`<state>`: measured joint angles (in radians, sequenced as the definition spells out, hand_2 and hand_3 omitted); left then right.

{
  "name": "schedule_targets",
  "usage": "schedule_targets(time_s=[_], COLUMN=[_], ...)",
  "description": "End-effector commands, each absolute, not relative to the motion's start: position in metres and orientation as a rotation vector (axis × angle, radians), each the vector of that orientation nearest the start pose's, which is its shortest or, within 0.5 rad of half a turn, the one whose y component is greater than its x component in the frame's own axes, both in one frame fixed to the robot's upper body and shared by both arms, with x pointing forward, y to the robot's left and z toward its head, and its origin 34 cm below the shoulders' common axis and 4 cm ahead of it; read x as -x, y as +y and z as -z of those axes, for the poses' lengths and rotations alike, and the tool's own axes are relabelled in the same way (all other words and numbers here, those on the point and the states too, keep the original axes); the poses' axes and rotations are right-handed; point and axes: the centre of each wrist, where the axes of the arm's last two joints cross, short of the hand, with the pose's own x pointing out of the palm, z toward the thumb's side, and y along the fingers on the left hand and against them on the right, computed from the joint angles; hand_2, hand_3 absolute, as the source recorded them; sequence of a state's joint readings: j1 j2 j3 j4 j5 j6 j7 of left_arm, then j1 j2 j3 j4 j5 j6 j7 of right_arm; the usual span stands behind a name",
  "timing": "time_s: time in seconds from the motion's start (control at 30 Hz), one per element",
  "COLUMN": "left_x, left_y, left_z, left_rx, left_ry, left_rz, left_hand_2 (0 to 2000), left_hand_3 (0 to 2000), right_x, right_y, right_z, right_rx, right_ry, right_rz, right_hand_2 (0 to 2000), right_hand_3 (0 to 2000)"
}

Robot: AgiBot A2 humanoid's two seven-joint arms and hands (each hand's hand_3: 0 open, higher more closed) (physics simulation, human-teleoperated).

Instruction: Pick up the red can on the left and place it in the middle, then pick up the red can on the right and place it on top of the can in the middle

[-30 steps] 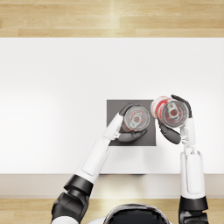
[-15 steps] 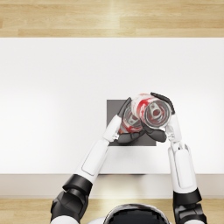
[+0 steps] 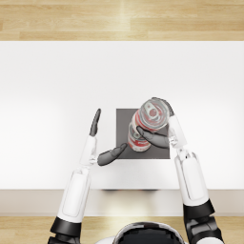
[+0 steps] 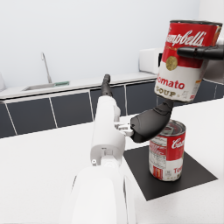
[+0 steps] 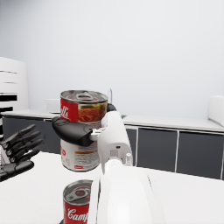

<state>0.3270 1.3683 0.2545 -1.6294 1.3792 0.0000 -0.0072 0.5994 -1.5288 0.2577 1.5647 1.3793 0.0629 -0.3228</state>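
The second can (image 4: 186, 61), grasped in the right hand (image 3: 159, 136), now hangs above the first can (image 4: 166, 151) on the dark mat (image 3: 125, 128) near the bench's front edge. The left hand (image 3: 102, 143) has pulled away, fingers released; stacking looks imminent.

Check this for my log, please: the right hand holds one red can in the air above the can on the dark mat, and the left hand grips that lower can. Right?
Not quite. The left hand is open, apart from the lower can, as the left wrist view shows. The rest holds: the right hand holds the upper can in the air above it, over the dark mat.
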Motion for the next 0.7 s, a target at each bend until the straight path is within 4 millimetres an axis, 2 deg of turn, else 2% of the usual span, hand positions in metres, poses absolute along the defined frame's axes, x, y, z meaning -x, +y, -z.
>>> schedule_targets(time_s=[0.03, 0.1, 0.27, 0.37, 0.7], left_x=[-0.262, -0.26, -0.254, -0.255, -0.253], left_y=[0.203, 0.214, 0.225, 0.224, 0.222], left_z=[-0.211, -0.209, -0.21, -0.209, -0.2], left_rx=[-0.354, -0.342, -0.341, -0.335, -0.301], left_ry=[-0.299, -0.295, -0.303, -0.303, -0.288], left_rz=[1.663, 1.619, 1.572, 1.574, 1.578], left_hand_2=[0, 0, 0, 0, 0], left_hand_3=[0, 0, 0, 0, 0], right_x=[-0.315, -0.318, -0.326, -0.329, -0.339], right_y=[-0.12, -0.118, -0.118, -0.116, -0.11], right_z=[-0.281, -0.276, -0.263, -0.253, -0.246], right_rx=[0.204, 0.18, 0.121, 0.093, 0.065], right_ry=[-0.189, -0.165, -0.116, -0.084, -0.035], right_rz=[-1.924, -1.926, -1.917, -1.919, -1.939], right_hand_2=[2000, 2000, 2000, 2000, 2000], right_hand_3=[1520, 1520, 1520, 1520, 1520])
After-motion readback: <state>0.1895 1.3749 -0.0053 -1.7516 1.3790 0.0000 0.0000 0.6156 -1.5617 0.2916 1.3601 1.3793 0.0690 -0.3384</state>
